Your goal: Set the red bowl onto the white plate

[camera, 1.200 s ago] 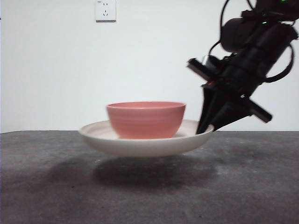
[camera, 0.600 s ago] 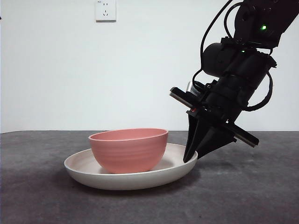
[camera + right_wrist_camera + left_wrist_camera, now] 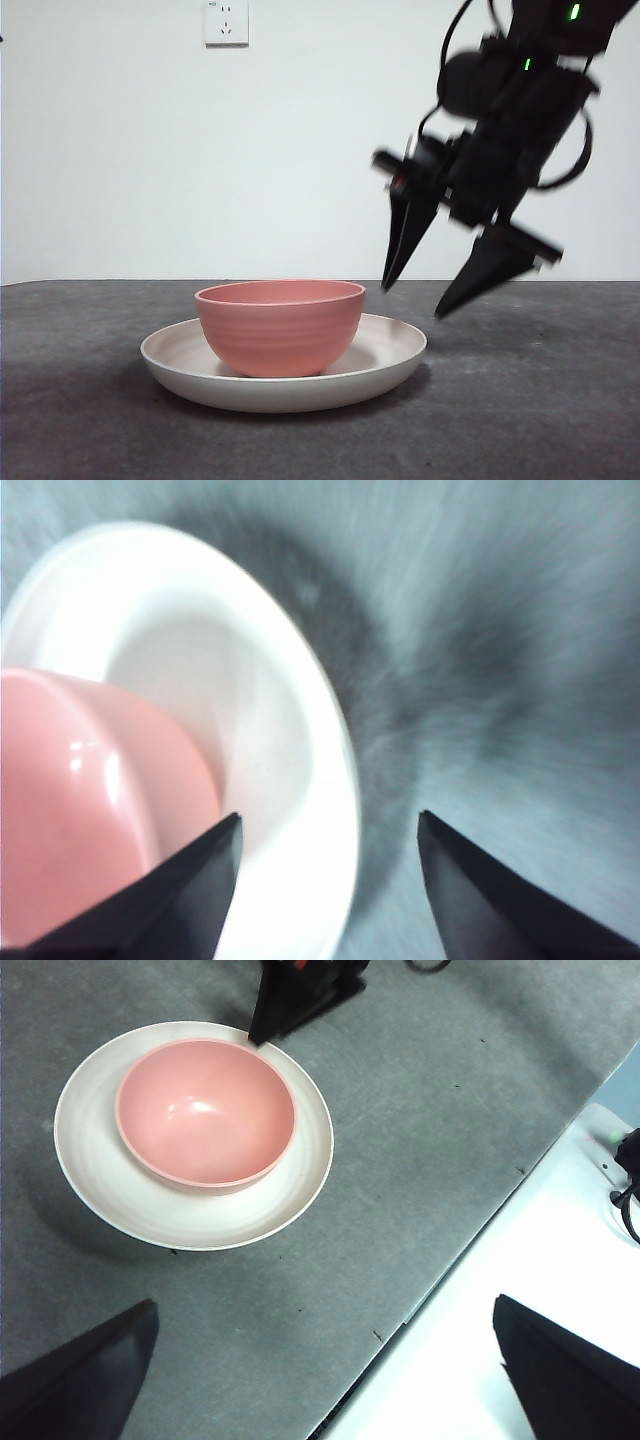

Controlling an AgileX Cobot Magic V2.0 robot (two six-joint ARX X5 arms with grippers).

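I read placement as done: red bowl (image 3: 279, 326) sits inside the white plate (image 3: 395, 352), plate flat on the table (image 3: 520, 420). Right gripper (image 3: 412, 298) is spread, empty, above the plate rim (blurred). Next: lift it clear without clipping the rim. Left gripper (image 3: 320, 1370) waits spread, well apart. Nothing else nearby but a wall socket (image 3: 226, 21).

One red bowl (image 3: 279, 325), one white plate (image 3: 385, 365), two end effectors, one wall socket (image 3: 226, 21)

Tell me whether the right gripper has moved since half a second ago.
Yes. The right gripper has let go of the white plate rim and risen, jaws open, judged against the wall socket. The red bowl sits in the plate.
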